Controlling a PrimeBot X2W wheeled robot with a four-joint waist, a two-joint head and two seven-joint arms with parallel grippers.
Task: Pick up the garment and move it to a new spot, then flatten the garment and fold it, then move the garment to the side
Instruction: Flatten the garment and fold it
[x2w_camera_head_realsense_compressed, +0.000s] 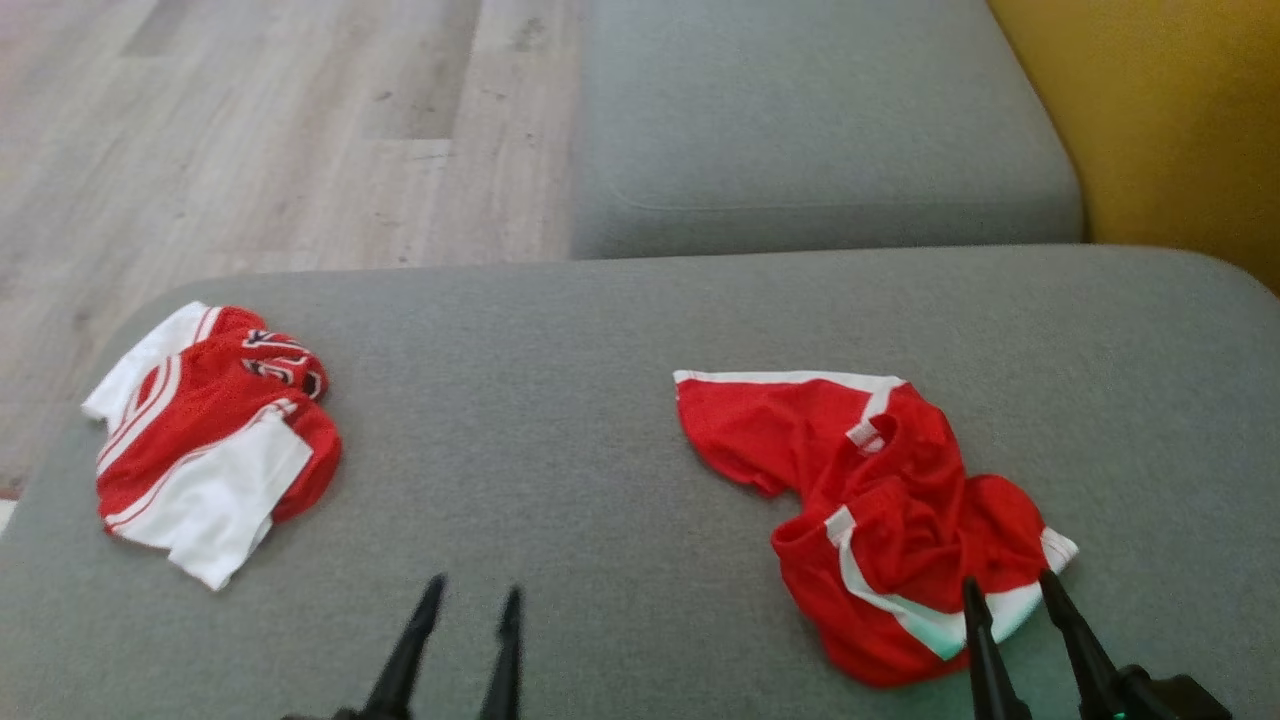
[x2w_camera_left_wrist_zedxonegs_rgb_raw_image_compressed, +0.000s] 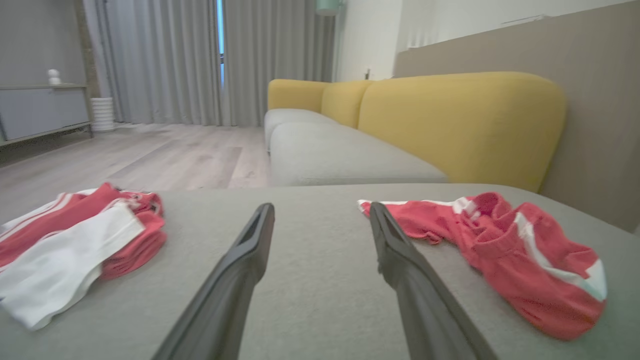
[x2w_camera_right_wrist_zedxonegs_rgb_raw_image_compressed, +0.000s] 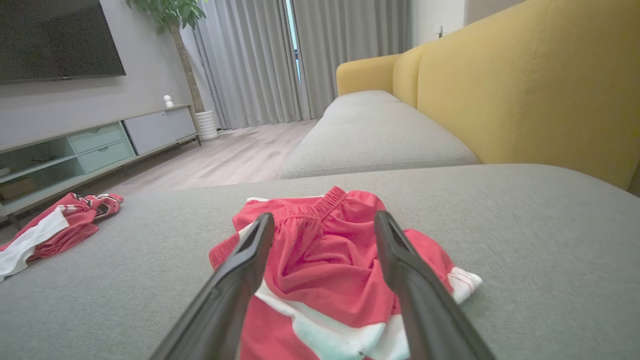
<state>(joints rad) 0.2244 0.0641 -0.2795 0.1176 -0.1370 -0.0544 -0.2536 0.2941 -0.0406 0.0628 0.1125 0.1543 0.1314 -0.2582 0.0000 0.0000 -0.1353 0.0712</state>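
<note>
From the head camera, we see the crumpled red garment (x2w_camera_head_realsense_compressed: 880, 500) lying right of centre on the grey cushion (x2w_camera_head_realsense_compressed: 560, 400), with a folded red-and-white garment (x2w_camera_head_realsense_compressed: 210, 440) well apart at its left edge. Our left gripper (x2w_camera_head_realsense_compressed: 475, 588) hovers over bare fabric, fingers (x2w_camera_head_realsense_compressed: 410, 645) apart; our right gripper (x2w_camera_head_realsense_compressed: 1010, 582) stands spread at the crumpled red garment's near edge. Along the left wrist, both garments flank the 2 fingers. Along the right wrist, the spread fingers frame the crumpled red garment.

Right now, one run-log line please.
stage: pre-grasp | left gripper: open, over cushion | right gripper: open, at crumpled red garment | nothing held
</note>
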